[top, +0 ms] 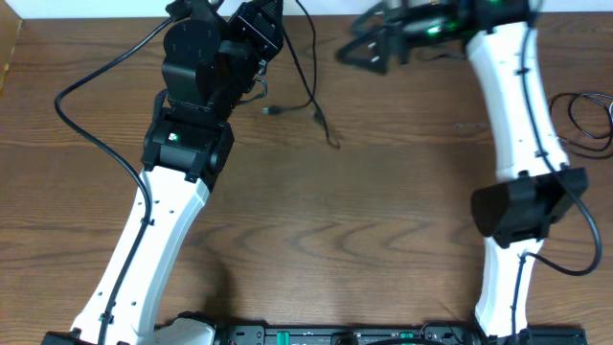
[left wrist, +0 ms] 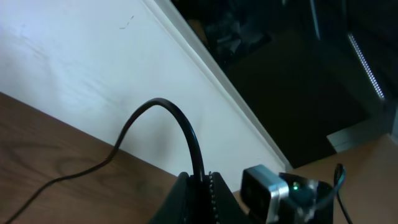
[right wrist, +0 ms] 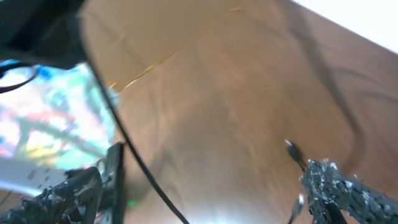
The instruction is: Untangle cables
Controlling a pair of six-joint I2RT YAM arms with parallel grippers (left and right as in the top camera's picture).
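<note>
While the left gripper [left wrist: 202, 182] pinches the black cable [left wrist: 158, 103], seemingly to lift it clear, the right gripper [right wrist: 211, 194] hangs wide open. It clamps nothing.

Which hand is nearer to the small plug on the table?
Right. The right hand is beyond the plug, to its right; the left hand is farther off, beyond it.

The thin black cable [top: 312, 72] hangs down from the left gripper, one small plug end [top: 272, 112] lying beside it.
</note>
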